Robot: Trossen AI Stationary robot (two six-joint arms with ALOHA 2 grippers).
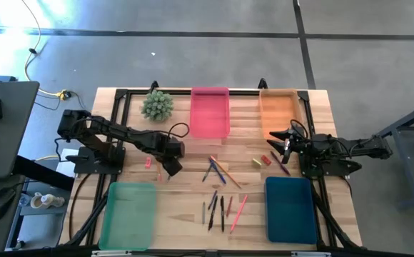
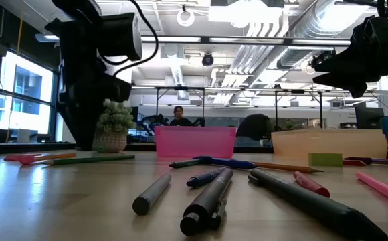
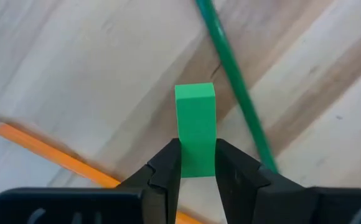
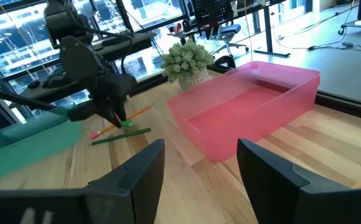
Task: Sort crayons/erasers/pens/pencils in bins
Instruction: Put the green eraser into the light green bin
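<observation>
Pale matt planked wooden surface [image 1: 185, 207], translucent smooth pink plastic rectangular bin [image 4: 249, 112], matt bright green block eraser [image 3: 195, 127], matt black plastic left gripper [image 3: 197, 163].

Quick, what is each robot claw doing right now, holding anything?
Left gripper: closed on a green eraser, just above the table.
Right gripper: open, holding nothing, near the orange bin.

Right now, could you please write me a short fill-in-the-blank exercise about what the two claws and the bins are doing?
1. The left claw is shut on a ____ eraser.
2. The right claw hangs open facing the ____ bin.
3. Beside the eraser lies a dark green ____.
4. The potted plant stands next to the ____ bin.

Missing words: green; pink; pencil; pink
</observation>
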